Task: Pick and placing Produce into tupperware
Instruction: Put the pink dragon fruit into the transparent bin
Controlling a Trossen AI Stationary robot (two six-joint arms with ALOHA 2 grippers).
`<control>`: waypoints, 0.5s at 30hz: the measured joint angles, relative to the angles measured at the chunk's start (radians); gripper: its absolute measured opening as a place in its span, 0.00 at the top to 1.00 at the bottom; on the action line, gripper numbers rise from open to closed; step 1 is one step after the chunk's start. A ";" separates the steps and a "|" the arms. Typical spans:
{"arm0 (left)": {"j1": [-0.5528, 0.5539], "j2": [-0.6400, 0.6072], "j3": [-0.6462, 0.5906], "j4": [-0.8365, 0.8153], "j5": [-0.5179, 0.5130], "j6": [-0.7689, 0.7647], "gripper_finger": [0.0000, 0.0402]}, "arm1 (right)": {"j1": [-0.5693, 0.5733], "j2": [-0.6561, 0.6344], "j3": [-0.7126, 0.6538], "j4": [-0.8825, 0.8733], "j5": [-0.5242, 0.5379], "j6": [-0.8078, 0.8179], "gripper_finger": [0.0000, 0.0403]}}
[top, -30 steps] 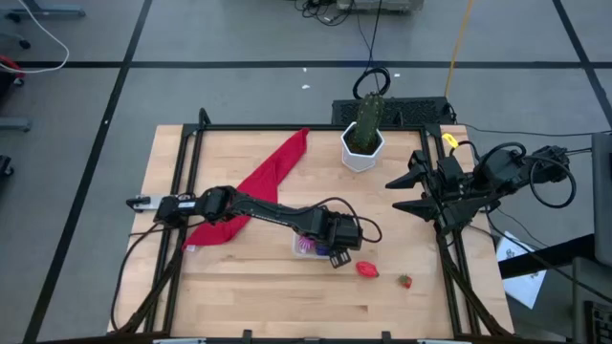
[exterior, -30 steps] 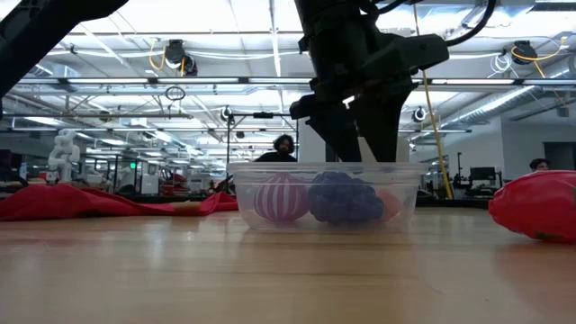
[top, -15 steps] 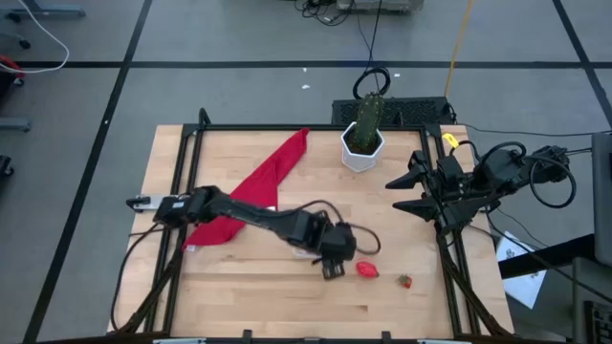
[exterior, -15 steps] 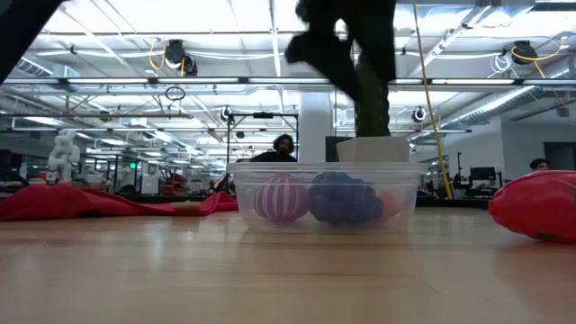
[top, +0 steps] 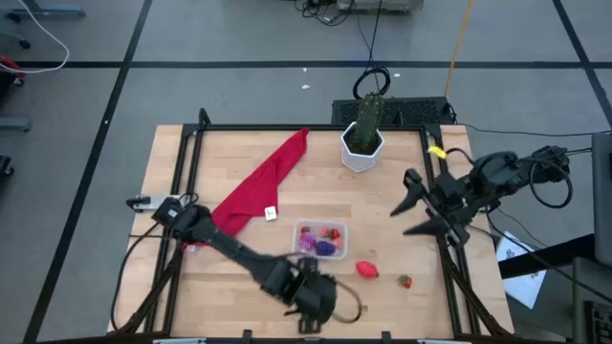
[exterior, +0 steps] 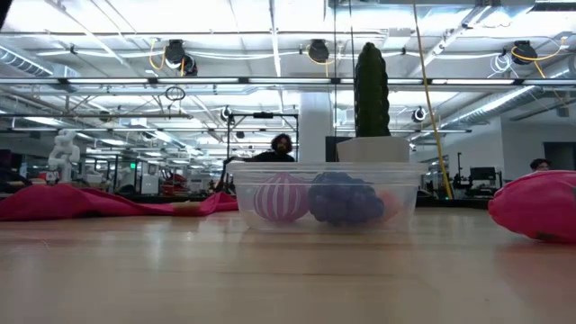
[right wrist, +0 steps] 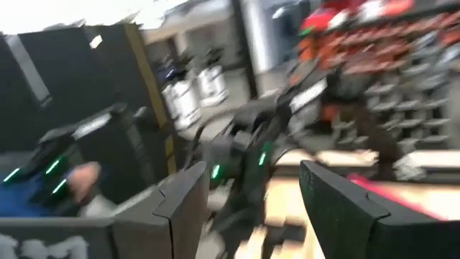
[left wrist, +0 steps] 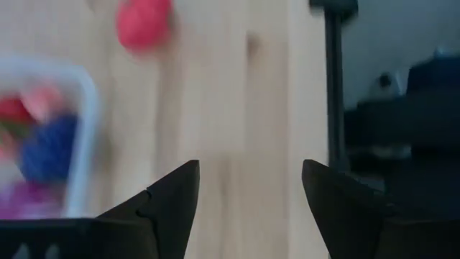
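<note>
The clear tupperware [top: 320, 239] stands on the table's middle with pink, purple and red produce inside [exterior: 319, 198]. A red piece of produce [top: 366, 270] and a tiny red one [top: 405, 281] lie on the wood to its right. My left gripper [top: 325, 304] hovers open by the table's near edge, in front of the tupperware, with nothing between its fingers [left wrist: 248, 194]. The tupperware [left wrist: 43, 137] and the red piece [left wrist: 144, 21] show ahead of it. My right gripper [top: 409, 205] is moving, part open, at the table's right edge.
A long red cloth [top: 258, 186] lies on the left half of the table. A white hexagonal pot with a green cactus [top: 363, 143] stands at the far edge. A black frame rail [left wrist: 330, 86] runs along the near edge beside my left gripper.
My left gripper has risen from just over the tupperware and swung toward the table's near edge, leaving the low view and uncovering the container. My right gripper has turned a little and started to move toward the near edge.
</note>
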 joint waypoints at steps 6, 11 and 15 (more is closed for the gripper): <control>-0.089 0.000 0.000 -0.200 -0.068 -0.181 0.37 | 0.012 0.029 -0.014 -0.068 -0.146 -0.001 0.48; -0.160 0.001 0.000 -0.386 -0.193 -0.399 0.37 | 0.058 0.061 -0.069 -0.067 -0.149 -0.030 0.48; -0.202 0.001 0.000 -0.524 -0.261 -0.568 0.37 | 0.099 0.079 -0.120 -0.067 -0.131 -0.041 0.48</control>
